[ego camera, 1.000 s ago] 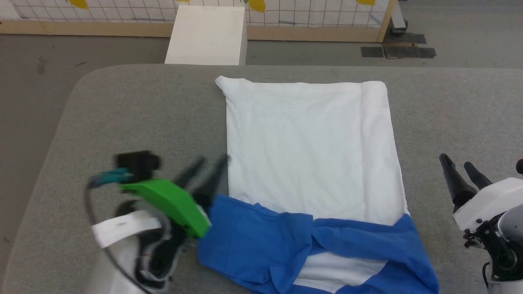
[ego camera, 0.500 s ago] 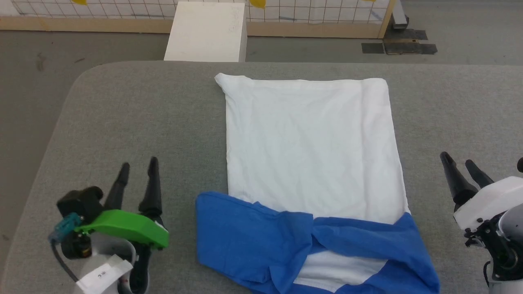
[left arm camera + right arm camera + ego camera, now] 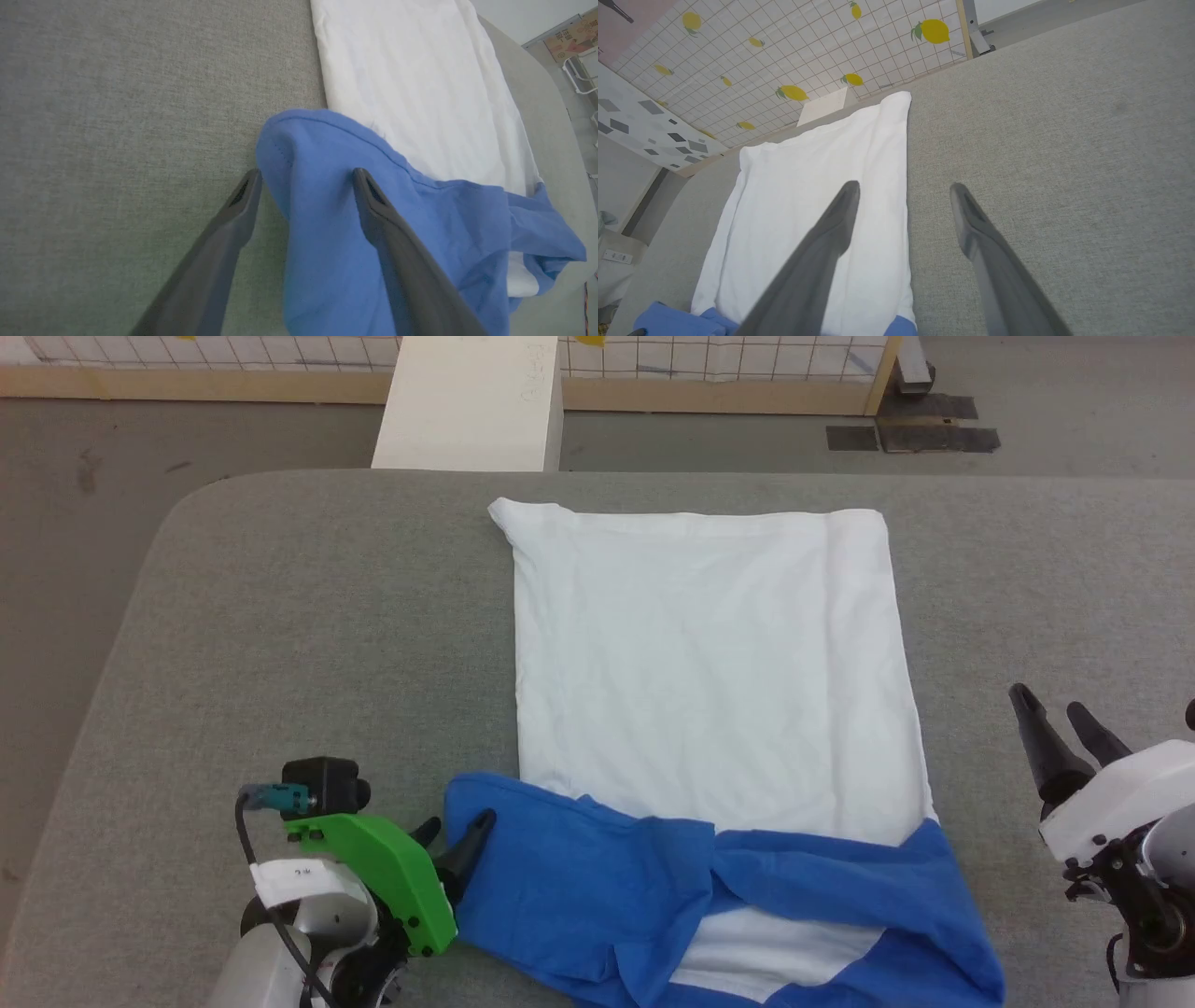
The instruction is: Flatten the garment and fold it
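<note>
1. Shirt [image 3: 700, 681] lies on the table [image 3: 308, 616], its long axis running away from the robot: white hem far, blue shoulders near and bunched.
2. Left gripper [image 3: 458, 820] has its fingers spread, straddling the left edge of the blue sleeve [image 3: 551, 868]. One finger is over cloth, possibly touching; the other is over bare table.
3. Right gripper [image 3: 1046, 699] has its fingers spread, holds nothing, and sits right of the shirt, apart from it.
</note>
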